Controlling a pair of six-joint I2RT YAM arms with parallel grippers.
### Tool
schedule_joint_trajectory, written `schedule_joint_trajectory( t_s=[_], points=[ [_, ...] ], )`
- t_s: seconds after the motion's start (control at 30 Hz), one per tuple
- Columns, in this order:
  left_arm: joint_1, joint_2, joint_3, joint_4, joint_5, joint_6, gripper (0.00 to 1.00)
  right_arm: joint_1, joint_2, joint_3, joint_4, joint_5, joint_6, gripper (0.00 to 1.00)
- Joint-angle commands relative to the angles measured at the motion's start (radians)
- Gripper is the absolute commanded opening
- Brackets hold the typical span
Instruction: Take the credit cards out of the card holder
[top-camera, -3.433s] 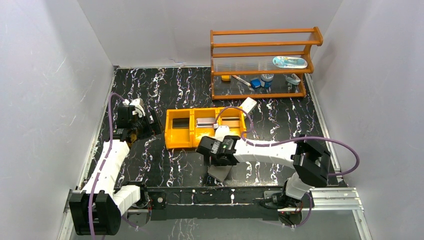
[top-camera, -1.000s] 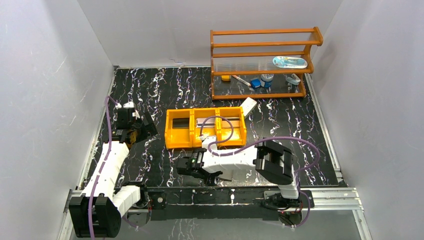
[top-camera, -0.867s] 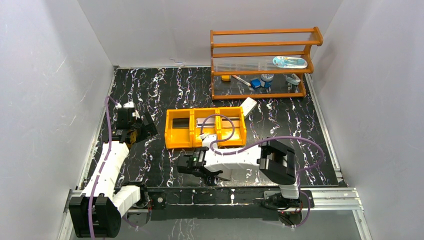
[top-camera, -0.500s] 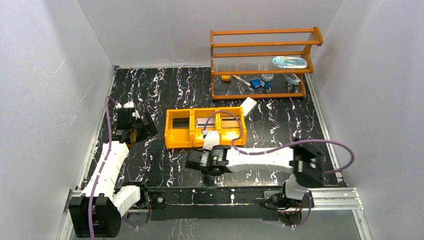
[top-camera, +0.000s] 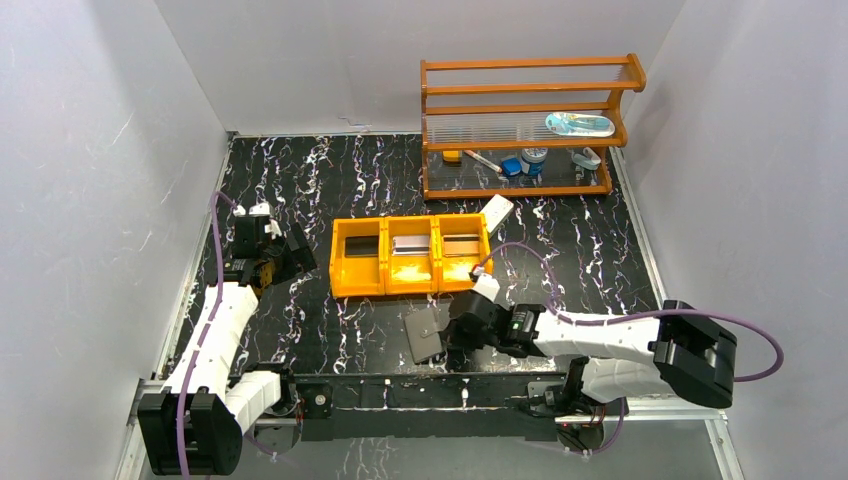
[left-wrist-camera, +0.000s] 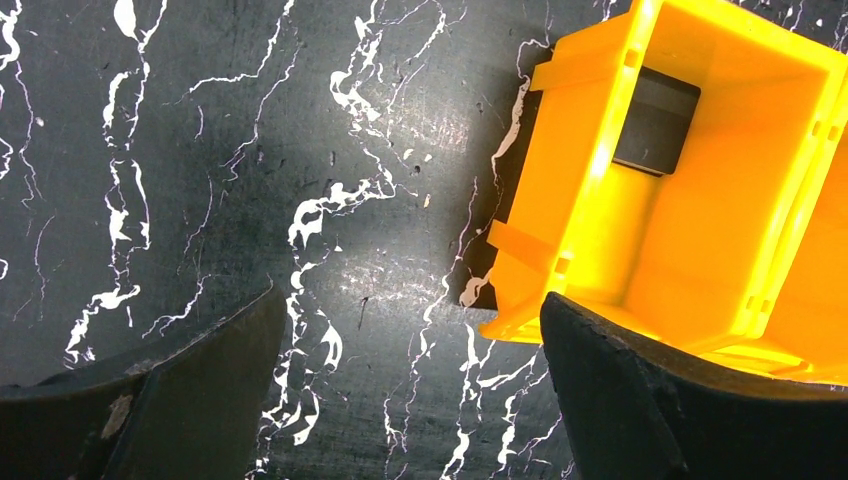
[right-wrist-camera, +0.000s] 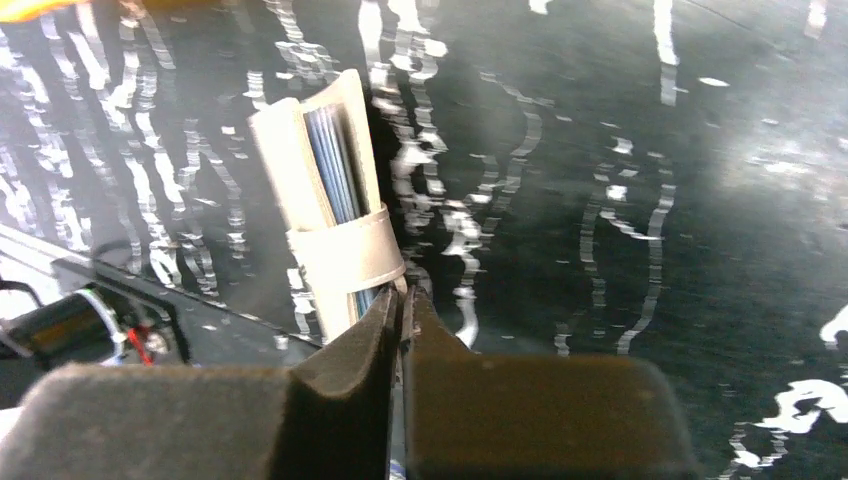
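Card holder (right-wrist-camera: 330, 190) lies folded just ahead of our right gripper (right-wrist-camera: 402, 298), touching its clenched fingertips; whether they pinch its edge we cannot tell. We judge it best to lift slowly, watching that it follows.

text: none legible | labels: none legible | brands: none | numbers: none | signs: none

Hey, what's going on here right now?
The right tool is shut right at the edge of the grey card holder, lying on the table; whether it pinches it is unclear. Three cards sit in the orange tray, one per compartment. The left tool hangs open beside the tray.
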Motion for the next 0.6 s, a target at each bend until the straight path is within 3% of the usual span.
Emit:
schedule_joint_trajectory(
  t_s=[0.0,0.07,0.13,0.37,0.57],
  points=[
    [0.001,-0.01,0.012,0.01,0.068,0.027,0.98,-0.034,-0.055,-0.093,0.079,-0.055,0.07,0.2],
    [0.002,-0.013,0.01,0.018,0.102,0.037,0.98,-0.044,-0.083,-0.104,0.02,-0.019,0.08,0.38],
    [0.001,-0.018,0.006,0.027,0.136,0.045,0.98,-0.052,-0.115,-0.096,-0.048,0.022,0.069,0.48],
    [0.002,-0.039,-0.014,0.074,0.289,0.077,0.98,-0.053,-0.165,0.029,-0.204,0.125,-0.074,0.62],
    [0.001,-0.026,-0.032,0.111,0.381,0.082,0.95,-0.063,-0.035,0.18,-0.269,0.158,-0.2,0.63]
  ],
)
